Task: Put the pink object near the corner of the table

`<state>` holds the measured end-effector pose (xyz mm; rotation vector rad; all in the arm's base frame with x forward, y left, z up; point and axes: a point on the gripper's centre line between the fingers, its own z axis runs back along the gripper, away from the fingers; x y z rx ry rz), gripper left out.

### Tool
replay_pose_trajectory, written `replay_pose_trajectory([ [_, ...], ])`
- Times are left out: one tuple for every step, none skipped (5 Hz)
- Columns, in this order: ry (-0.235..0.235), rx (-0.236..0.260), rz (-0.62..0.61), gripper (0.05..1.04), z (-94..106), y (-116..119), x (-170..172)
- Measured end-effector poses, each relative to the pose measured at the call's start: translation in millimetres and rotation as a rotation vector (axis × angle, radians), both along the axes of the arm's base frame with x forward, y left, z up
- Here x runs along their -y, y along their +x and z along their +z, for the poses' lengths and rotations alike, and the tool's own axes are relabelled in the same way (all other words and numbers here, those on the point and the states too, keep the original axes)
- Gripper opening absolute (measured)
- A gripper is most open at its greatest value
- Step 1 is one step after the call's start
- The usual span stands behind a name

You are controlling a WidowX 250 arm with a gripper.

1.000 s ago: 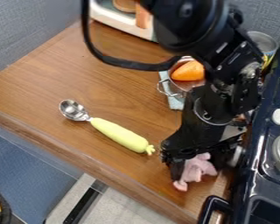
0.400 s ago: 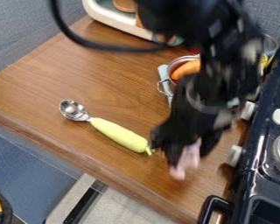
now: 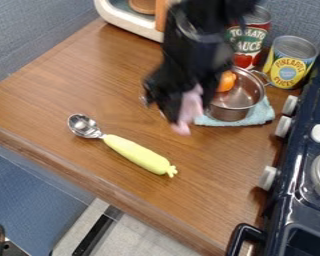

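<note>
Pink object (image 3: 189, 107): one, limp-looking, held at mid-scene above the tabletop (image 3: 89, 82), left of the metal pot (image 3: 244, 95), its lower end hanging down. Jaws: closed on it, as far as the blur lets one judge. Arm (image 3: 206, 30): black, entering from the far edge.

Also listed: scoop (image 3: 137, 154) with a pale green handle, lying nearer, to the left; pot with an orange item (image 3: 226, 81) in it, on a blue cloth (image 3: 261, 114); two cans (image 3: 248, 41) behind the pot, far right; stove (image 3: 299, 172), right side.

Step in hand: the carry, grasp made, placing not yet done. Next move: settle over the intended corner, which the task leaves unnamed, lower until the piece meets the wood, then part the jaws. Caution: the dangling end may fold under or catch.
</note>
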<state>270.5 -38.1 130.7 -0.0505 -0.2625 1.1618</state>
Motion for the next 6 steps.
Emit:
replay_pose_trajectory([
  [0.007,-0.011,0.140,0.587,-2.5,2.4,-50.7],
  [-0.028,-0.048,0.313,0.586,-26.1,-19.9,-100.4],
  [-0.043,-0.044,0.433,0.587,-37.0,-40.8,-148.9],
  [-0.043,-0.093,0.476,0.587,-56.8,-49.7,-178.8],
  [-0.058,-0.112,0.498,0.587,-69.0,-50.7,-196.5],
  [-0.069,-0.141,0.525,0.664,-77.7,-55.2,-215.6],
])
